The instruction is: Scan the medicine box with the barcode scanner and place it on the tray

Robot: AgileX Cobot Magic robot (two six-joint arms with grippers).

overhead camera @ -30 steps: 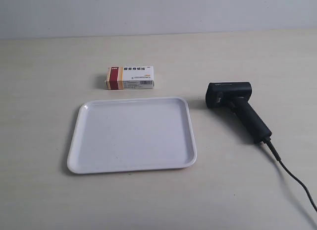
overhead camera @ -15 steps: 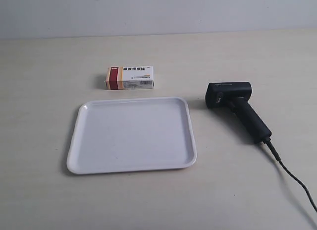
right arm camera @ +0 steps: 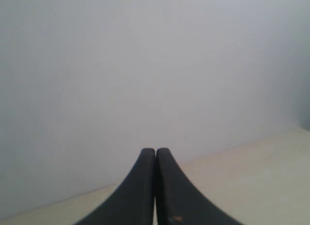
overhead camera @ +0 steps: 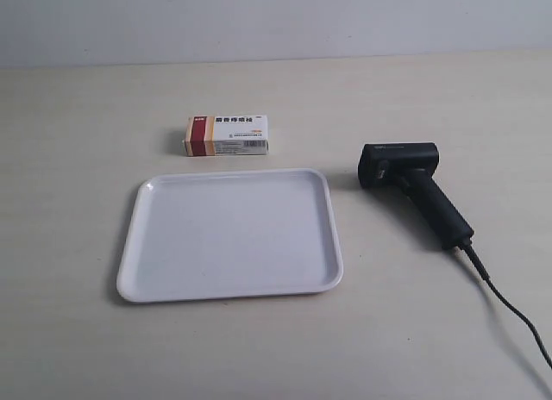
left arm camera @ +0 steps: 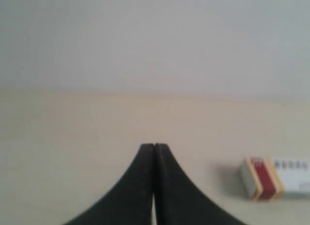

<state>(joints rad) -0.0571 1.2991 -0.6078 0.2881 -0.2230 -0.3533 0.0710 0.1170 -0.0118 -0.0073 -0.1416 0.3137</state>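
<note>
We see the box [overhead camera: 227,135] lying on the surface [overhead camera: 78,124] just behind the empty tray [overhead camera: 230,234], the scanner [overhead camera: 414,190] beside it. Our left hand [left arm camera: 154,146] and right hand [right arm camera: 155,150] are closed, holding nothing.

medicine box [overhead camera: 227,135] carries dark printed lines and a barcode-like strip, too small to read, barcode scanner [overhead camera: 412,187] head marking illegible

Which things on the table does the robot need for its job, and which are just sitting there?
Needed for the job:
- medicine box, on the table beyond the tray
- barcode scanner, lying beside the tray
- tray, nothing on it

Just lying about:
- nothing else, only the scanner's cable
</note>
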